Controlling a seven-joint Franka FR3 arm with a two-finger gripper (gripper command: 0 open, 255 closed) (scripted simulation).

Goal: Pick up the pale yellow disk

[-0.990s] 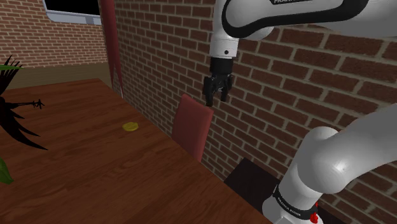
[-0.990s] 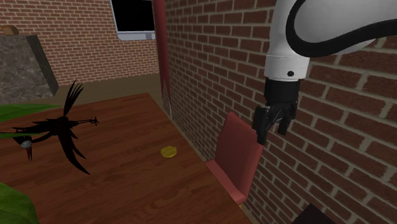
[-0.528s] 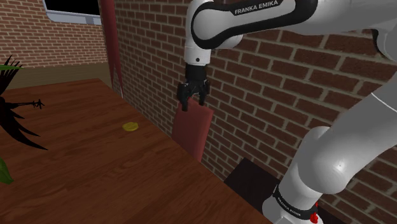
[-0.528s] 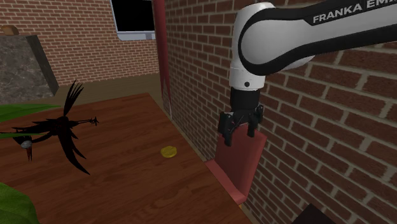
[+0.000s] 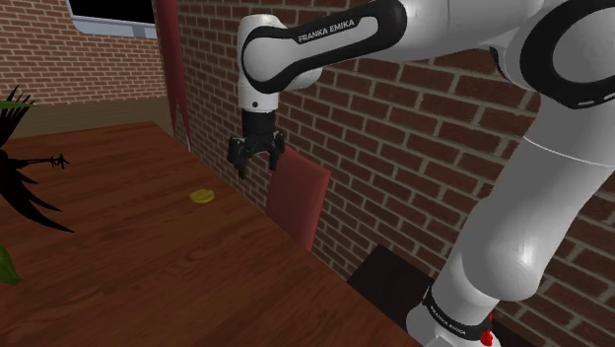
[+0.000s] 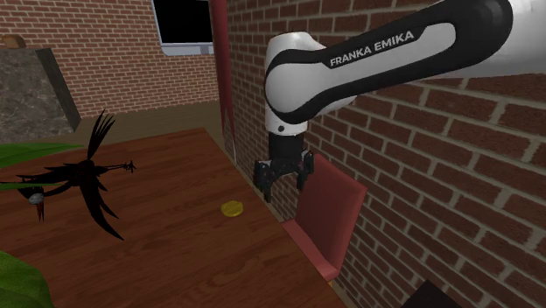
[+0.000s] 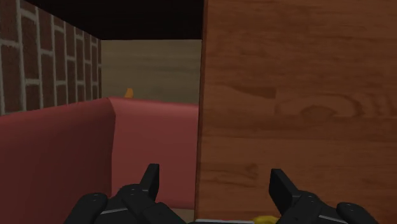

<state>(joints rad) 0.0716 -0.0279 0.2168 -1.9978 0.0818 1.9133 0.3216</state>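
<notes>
The pale yellow disk [image 5: 203,196] [image 6: 232,208] lies flat on the wooden table [image 5: 118,246] [image 6: 175,254], near the edge that faces the brick wall. My black gripper [image 5: 256,168] [image 6: 282,189] hangs open in the air above that table edge, over the top of a red chair [image 5: 301,197] [image 6: 328,219]. It is to the disk's right in both exterior views and well above it. In the wrist view the gripper [image 7: 215,181] stands open with nothing between the fingers, and a yellow sliver of the disk [image 7: 267,219] peeks out near one finger.
A black spiky bird-like figure [image 5: 25,168] [image 6: 83,184] stands on the table's far side. Green leaves [image 6: 17,280] are at the near corner. The brick wall [image 5: 434,118] runs close along the table, with a red curtain [image 5: 172,69] and a stone block [image 6: 31,92] beyond.
The arm has swung from beside the brick wall toward the shoulder view's left, crossing over the chair back to the table's edge and closer to the disk. The fingers stayed open.
</notes>
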